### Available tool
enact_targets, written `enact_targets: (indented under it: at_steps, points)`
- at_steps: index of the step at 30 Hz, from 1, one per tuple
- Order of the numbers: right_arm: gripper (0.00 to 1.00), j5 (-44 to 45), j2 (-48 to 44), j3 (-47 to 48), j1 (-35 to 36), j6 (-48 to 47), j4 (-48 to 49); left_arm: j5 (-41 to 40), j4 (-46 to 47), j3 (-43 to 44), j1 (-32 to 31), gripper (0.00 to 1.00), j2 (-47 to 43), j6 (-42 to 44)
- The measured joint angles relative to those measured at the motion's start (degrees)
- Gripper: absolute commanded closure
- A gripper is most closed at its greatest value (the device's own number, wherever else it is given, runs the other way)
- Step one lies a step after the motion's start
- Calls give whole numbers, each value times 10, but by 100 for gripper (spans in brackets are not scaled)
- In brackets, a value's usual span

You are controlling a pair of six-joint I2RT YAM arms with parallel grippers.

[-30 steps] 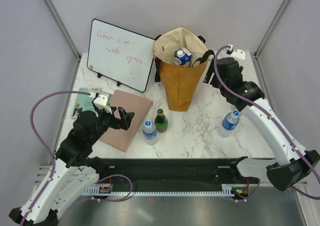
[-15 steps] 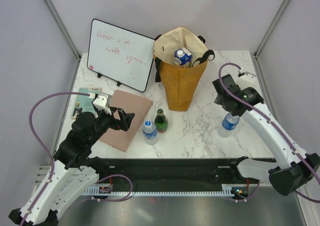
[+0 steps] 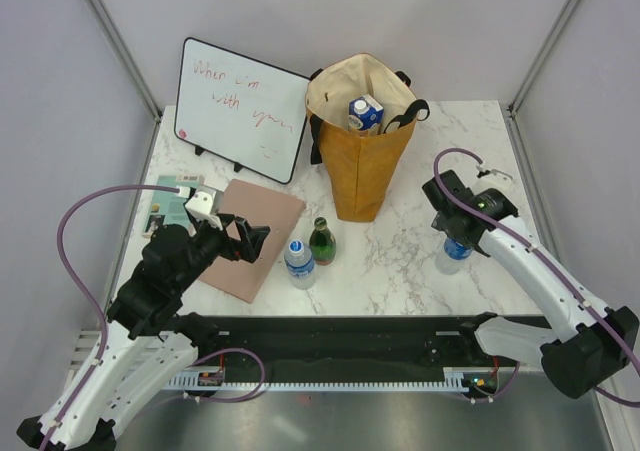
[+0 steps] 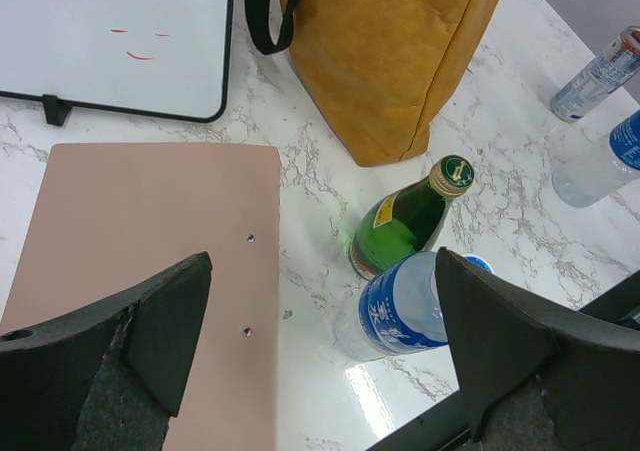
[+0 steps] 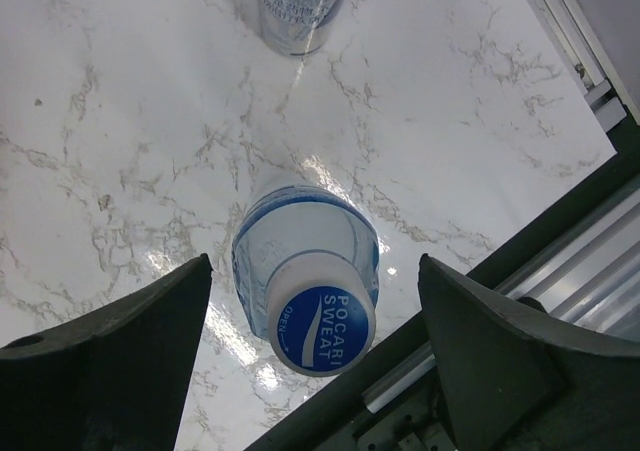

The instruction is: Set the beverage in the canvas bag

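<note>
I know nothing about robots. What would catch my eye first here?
The tall mustard canvas bag stands at the back of the marble table, a blue-and-white carton showing in its mouth. Left of it leans a whiteboard with red handwriting. On the right, the right arm's fingers hang open over a Pocari Sweat bottle.

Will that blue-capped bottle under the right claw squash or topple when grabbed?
The bottle looks like thin clear plastic, so it may dent under a firm squeeze. Standing tall and narrow on the glossy marble table, it could tip or slide if nudged, then probably roll.
</note>
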Motion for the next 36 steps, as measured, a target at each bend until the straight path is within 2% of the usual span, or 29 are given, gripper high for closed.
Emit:
enact_targets:
  at_steps: [7, 12, 17, 20, 30, 36]
  points:
    - [22, -33, -16, -58, 0, -24, 46, 0, 0, 0, -3, 0, 0, 0]
    - [30, -48, -19, -71, -2, -89, 104, 0, 0, 0, -3, 0, 0, 0]
    - [33, -84, -30, -92, -2, -169, 198, 0, 0, 0, -3, 0, 0, 0]
    - [31, -107, -27, -101, -2, -210, 250, 0, 0, 0, -4, 0, 0, 0]
    - [12, -136, 14, -115, -2, -281, 320, 0, 0, 0, -4, 0, 4, 0]
    - [12, -152, 26, -128, -2, -309, 330, 0, 0, 0, -4, 0, 8, 0]
